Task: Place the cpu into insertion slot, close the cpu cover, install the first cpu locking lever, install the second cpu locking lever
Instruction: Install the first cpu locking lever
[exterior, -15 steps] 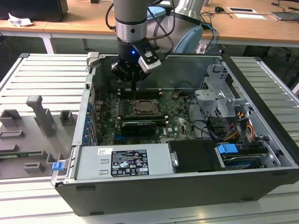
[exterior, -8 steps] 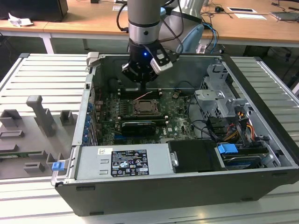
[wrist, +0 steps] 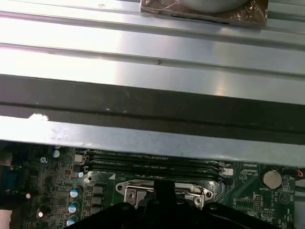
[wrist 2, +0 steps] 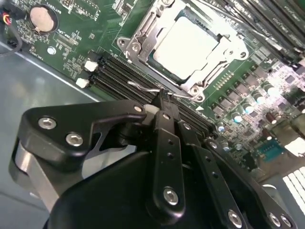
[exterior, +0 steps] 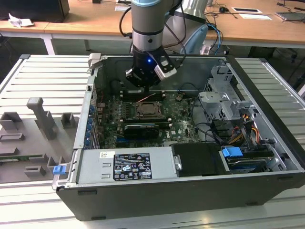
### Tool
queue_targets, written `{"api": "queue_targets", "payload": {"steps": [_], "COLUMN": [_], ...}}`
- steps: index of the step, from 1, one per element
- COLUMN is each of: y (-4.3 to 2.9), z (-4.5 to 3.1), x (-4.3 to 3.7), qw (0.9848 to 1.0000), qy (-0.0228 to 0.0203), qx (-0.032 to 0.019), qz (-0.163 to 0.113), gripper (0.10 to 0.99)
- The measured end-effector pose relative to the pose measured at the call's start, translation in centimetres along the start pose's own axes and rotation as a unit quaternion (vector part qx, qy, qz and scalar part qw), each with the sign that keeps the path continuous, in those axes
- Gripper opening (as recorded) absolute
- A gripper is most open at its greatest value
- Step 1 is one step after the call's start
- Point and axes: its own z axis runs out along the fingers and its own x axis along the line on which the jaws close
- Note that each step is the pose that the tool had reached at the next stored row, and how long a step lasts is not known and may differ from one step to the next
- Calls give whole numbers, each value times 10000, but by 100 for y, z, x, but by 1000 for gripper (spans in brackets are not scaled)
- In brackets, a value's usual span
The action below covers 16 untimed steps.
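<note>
The cpu (wrist 2: 188, 43), a pale grey square, lies in the insertion slot (exterior: 147, 110) on the green board. The silver cpu cover (wrist 2: 143, 31) lies down around it as a frame. A thin wire locking lever (wrist 2: 141, 87) runs along the socket's edge beside the memory slots. My gripper (wrist 2: 163, 99) has its black fingers together, and their tip meets this wire. In the exterior view the gripper (exterior: 143, 86) hangs just behind the socket, inside the open computer case. The first wrist view has the socket rim (wrist: 138, 191) right at the gripper (wrist: 164, 188).
Black memory slots (wrist 2: 119, 71) run next to the socket. A grey power-supply box (exterior: 126, 164) fills the case front, and a drive cage (exterior: 224, 95) with cables sits at the exterior view's right. The case wall (wrist: 152, 138) stands close behind. Grey fixtures (exterior: 38, 124) lie outside.
</note>
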Motion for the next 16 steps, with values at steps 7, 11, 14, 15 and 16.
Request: {"api": "queue_targets", "payload": {"steps": [7, 11, 14, 15, 16], "y": [32, 51, 61, 60, 59], "z": [94, 131, 169, 177, 181], "x": [-84, -115, -131, -139, -152], "qw": [10000, 10000, 10000, 10000, 10000], "qy": [-1, 2, 7, 9, 11], "qx": [-14, -19, -20, -20, -20], "qz": [54, 55, 54, 55, 55], "gripper": [106, 106, 106, 106, 106]}}
